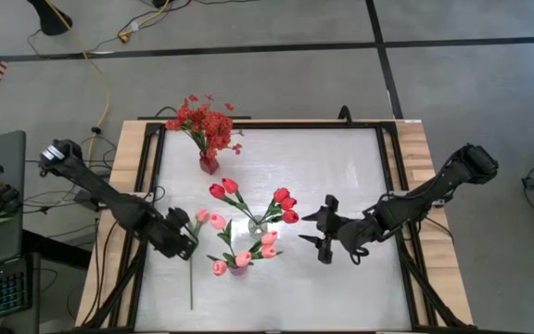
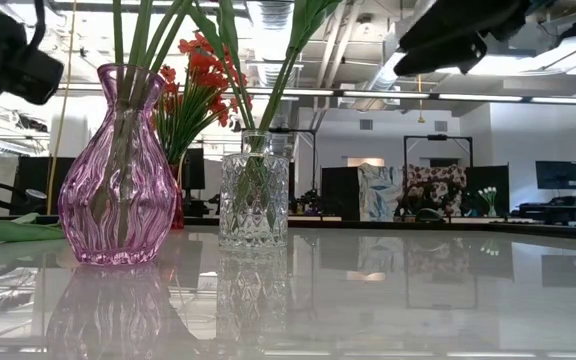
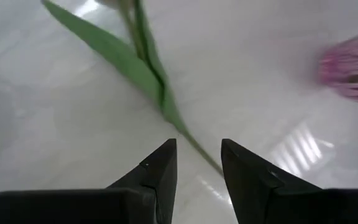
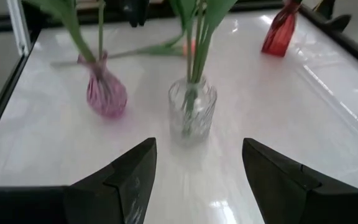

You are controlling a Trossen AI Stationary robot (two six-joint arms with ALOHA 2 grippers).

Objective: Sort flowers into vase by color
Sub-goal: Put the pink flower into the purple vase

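Fingers: left gripper (image 3: 197,163) straddled a loose flower's stem (image 3: 199,149), not clenched; right gripper (image 4: 197,163) was spread, empty.
High view: clear vase (image 1: 259,225) held red tulips (image 1: 286,204); pink vase (image 1: 237,269) just beside it held pink tulips (image 1: 219,222); red vase (image 1: 209,164) beyond held red sprays (image 1: 204,119).
Low view: pink vase (image 2: 118,170) stood beside the clear vase (image 2: 255,200).

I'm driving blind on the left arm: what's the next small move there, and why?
Probably lower the left claw a touch and close on the stem. A pink tulip lies flat on the table beside the pink vase, its stem running between the open fingers but not gripped. The right claw waits open by the clear vase.
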